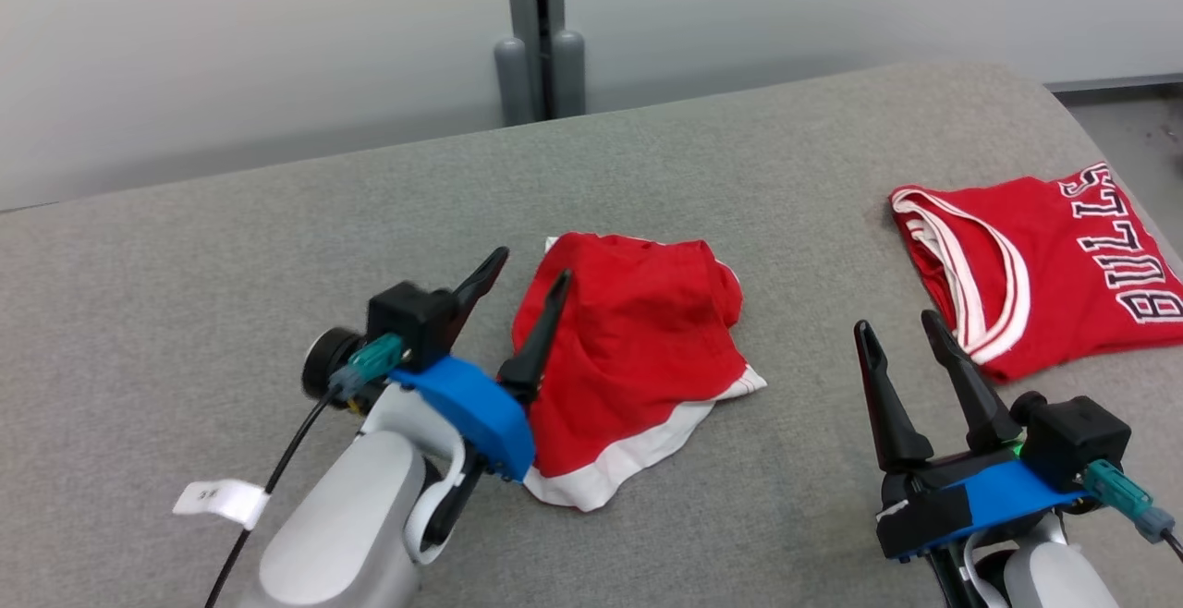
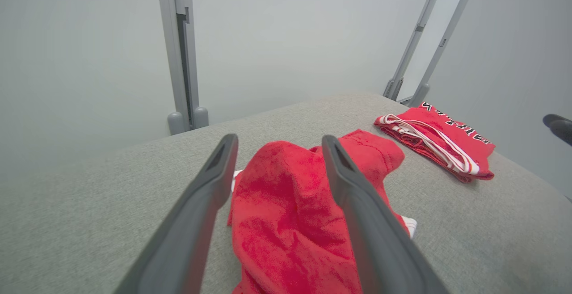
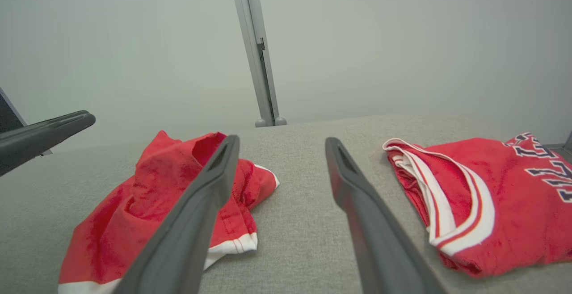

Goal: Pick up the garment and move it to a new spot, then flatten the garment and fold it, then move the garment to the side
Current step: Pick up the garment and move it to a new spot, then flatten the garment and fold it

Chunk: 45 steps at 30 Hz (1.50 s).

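Observation:
A crumpled red garment (image 1: 638,349) with a white hem lies in the middle of the grey padded surface (image 1: 277,266). My left gripper (image 1: 531,268) is open at the garment's left edge, one finger over the cloth and one beside it. In the left wrist view the garment (image 2: 290,222) bunches up between the spread fingers (image 2: 210,182) of that gripper (image 2: 279,141). My right gripper (image 1: 896,323) stands open over bare surface between the crumpled garment (image 3: 147,195) and a folded red jersey (image 1: 1044,266), holding nothing.
The folded jersey (image 3: 491,186), with white trim and black lettering, lies at the right near the surface's edge. A grey post (image 1: 541,35) stands against the pale wall behind. A strip of floor (image 1: 1137,127) runs past the far right corner. A white tag (image 1: 222,500) hangs on my left arm's cable.

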Tool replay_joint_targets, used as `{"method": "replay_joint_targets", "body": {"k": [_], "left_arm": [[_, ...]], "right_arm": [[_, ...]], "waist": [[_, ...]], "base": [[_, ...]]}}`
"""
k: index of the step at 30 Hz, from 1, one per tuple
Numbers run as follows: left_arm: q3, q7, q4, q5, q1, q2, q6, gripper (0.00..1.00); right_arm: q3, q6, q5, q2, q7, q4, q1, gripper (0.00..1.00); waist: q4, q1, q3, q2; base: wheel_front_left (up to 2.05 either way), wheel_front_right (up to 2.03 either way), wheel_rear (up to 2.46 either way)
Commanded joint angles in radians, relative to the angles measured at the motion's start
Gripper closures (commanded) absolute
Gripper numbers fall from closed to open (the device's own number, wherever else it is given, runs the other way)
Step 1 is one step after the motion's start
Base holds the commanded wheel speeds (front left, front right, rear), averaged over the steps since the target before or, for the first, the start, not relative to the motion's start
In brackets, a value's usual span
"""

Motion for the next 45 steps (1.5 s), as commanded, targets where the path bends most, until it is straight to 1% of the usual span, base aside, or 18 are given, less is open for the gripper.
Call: {"method": "replay_joint_targets", "body": {"k": [1, 5, 9, 11, 14, 20, 24, 27, 37, 42, 45], "left_arm": [[0.008, -0.019, -0.005, -0.002, 0.029, 0.019, 0.01, 0.0], [0.056, -0.094, -0.054, -0.023, 0.114, 0.052, 0.045, 0.0], [0.113, -0.138, -0.114, -0.036, 0.22, 0.092, 0.094, 0.0], [0.137, -0.148, -0.141, -0.03, 0.269, 0.106, 0.119, 0.0], [0.169, -0.156, -0.17, -0.024, 0.331, 0.125, 0.145, 0.0], [0.252, -0.16, -0.221, -0.022, 0.449, 0.139, 0.183, 0.0], [0.289, -0.161, -0.249, -0.011, 0.507, 0.134, 0.183, 0.0], [0.298, -0.161, -0.26, 0.0, 0.525, 0.13, 0.178, 0.0], [0.31, -0.161, -0.267, 0.018, 0.512, 0.121, 0.167, 0.0], [0.312, -0.161, -0.273, 0.022, 0.496, 0.121, 0.161, 0.0], [0.311, -0.161, -0.275, 0.024, 0.483, 0.121, 0.159, 0.0]], "right_arm": [[0.0, 0.0, -0.009, -0.006, 0.005, -0.003, 0.011, 0.0], [0.0, 0.0, -0.006, -0.007, 0.021, -0.002, 0.029, 0.0], [-0.01, 0.0, -0.003, -0.007, 0.033, -0.007, 0.06, 0.0], [-0.011, 0.0, 0.0, -0.008, 0.043, -0.007, 0.073, 0.0], [-0.014, 0.0, 0.001, -0.009, 0.051, -0.005, 0.091, 0.0], [-0.011, 0.0, 0.003, -0.008, 0.063, -0.01, 0.11, 0.0], [-0.013, 0.0, 0.007, -0.009, 0.067, -0.01, 0.122, 0.0], [-0.016, 0.0, 0.008, -0.008, 0.068, -0.013, 0.124, 0.0], [-0.013, 0.0, 0.007, 0.001, 0.064, -0.014, 0.117, 0.0], [0.001, 0.0, 0.004, -0.009, 0.1, 0.004, 0.064, 0.0], [-0.002, 0.0, 0.01, -0.003, 0.171, 0.062, 0.016, 0.0]], "waist": [[0.01, -0.0001, -0.007, 0.0], [0.049, -0.0001, -0.05, 0.0], [0.082, -0.0001, -0.084, 0.0], [0.096, -0.0001, -0.095, 0.0], [0.113, -0.0001, -0.109, 0.0], [0.122, -0.0001, -0.122, 0.0], [0.122, -0.0001, -0.126, 0.0], [0.12, -0.0001, -0.126, 0.0], [0.113, -0.0001, -0.113, 0.0], [0.117, -0.0001, -0.091, 0.0], [0.124, -0.0001, -0.069, 0.0]], "base": [[0.0, 0.0, 0.0], [0.0, 0.0, 0.0], [0.0, 0.0, 0.0], [0.0, 0.0, 0.0], [0.0, 0.0, 0.0], [0.0, 0.0, 0.0], [0.0, 0.0, 0.0], [0.0, 0.0, 0.0], [0.0, 0.0, 0.0], [0.0, 0.0, 0.0], [0.0, 0.0, 0.0]]}}
